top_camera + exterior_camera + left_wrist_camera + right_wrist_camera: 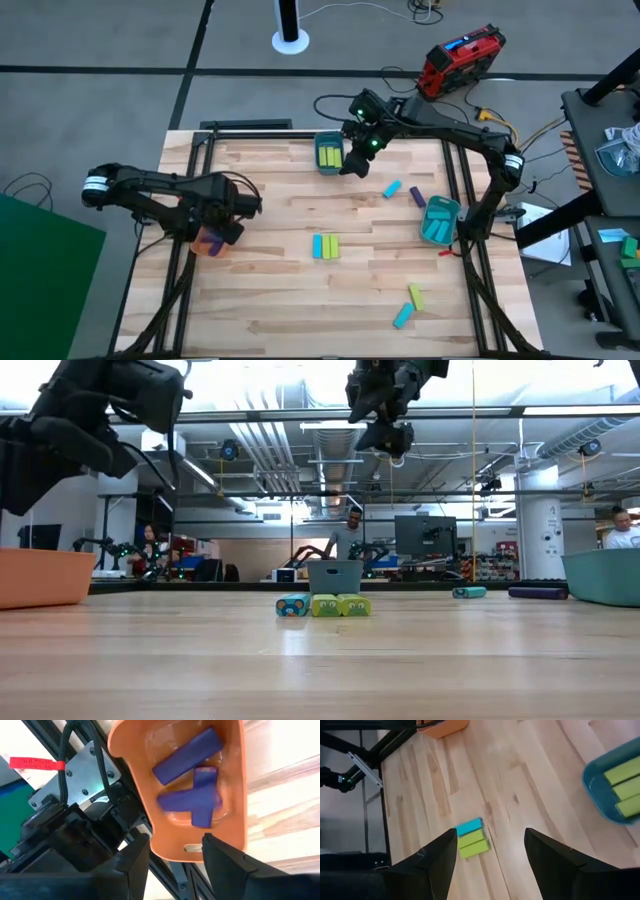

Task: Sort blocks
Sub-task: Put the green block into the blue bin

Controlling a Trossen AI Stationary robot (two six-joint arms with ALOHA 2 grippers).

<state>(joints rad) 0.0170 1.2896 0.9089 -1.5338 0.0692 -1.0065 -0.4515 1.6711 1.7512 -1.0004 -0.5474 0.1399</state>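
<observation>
While the left end effector [172,851] hangs over the orange bin [207,242] at the bench's [300,300] left edge, we see its fingers parted w/ nothing between them. In the left wrist view the orange bin [227,820] holds purple blocks [192,802], one lying across the others; we can't give an exact count.

The right end effector [490,847] is up high over the far side of the bench, just beside the far teal bin [328,153]. Its fingers stand apart & empty. That bin holds yellow-green blocks [625,787]; 3 show in the right wrist view.

Near the bench's middle, 3 blocks lie side by side & touching: 1 cyan-blue block [317,246] & 2 yellow-green ones [332,245]. The low view shows the same trio [322,605] end-on, cyan on the left.

Toward the right side, 1 cyan block [392,189] & 1 purple block [416,196] lie near each other but apart, not far from a 2nd teal bin [440,220] at the right edge. That bin holds cyan blocks.

On the near right, a yellow-green block [414,296] & a cyan block [403,316] sit close together, end to end or nearly; we can't tell if they touch.

Beyond the bench, in the low view, a person [350,535] stands in the room behind, w/ more ppl farther off.
</observation>
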